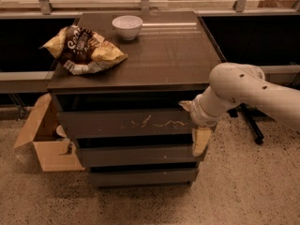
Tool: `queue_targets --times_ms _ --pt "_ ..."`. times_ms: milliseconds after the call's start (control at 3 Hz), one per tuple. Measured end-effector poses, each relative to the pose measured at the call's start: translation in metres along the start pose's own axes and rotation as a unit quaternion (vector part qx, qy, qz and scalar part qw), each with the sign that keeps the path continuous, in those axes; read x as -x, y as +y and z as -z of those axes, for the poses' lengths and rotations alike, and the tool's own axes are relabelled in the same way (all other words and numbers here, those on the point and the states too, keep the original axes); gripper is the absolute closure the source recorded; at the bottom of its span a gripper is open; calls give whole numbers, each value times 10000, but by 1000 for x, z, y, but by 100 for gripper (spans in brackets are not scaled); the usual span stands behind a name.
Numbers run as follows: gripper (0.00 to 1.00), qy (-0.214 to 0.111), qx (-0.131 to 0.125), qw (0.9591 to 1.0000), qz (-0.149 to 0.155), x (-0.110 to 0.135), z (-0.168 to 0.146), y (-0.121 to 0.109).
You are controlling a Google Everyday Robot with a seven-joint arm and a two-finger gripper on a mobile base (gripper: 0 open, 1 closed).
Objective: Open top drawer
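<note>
Your gripper (193, 128) sits at the right end of the wide dark grey-brown scratched top drawer (122, 124), fingers (201, 142) released; catch its upper edge, then pull straight.

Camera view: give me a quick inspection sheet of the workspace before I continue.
Surface: cabinet top, dark and glossy.
Job's things: top drawer, scratched front, looks shut or nearly so.
Clutter: chip bag and white bowl on the cabinet top.
Grippers: gripper at the top drawer's right end.
Cables: nothing seen.
Surroundings: open cardboard box on the floor at picture left; chair base behind the arm.
</note>
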State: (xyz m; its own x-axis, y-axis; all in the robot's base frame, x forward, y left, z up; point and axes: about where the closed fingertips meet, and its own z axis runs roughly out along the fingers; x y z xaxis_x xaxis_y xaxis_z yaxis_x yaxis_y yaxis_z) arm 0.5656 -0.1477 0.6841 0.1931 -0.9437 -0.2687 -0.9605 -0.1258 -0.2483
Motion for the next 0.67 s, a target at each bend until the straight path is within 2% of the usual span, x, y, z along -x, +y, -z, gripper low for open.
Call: queue_targets --times_ms 333,667 --pt "0 31 -1 10000 -58 -9 -17 -18" --pt "17 -9 106 9999 -130 -17 -36 -29"
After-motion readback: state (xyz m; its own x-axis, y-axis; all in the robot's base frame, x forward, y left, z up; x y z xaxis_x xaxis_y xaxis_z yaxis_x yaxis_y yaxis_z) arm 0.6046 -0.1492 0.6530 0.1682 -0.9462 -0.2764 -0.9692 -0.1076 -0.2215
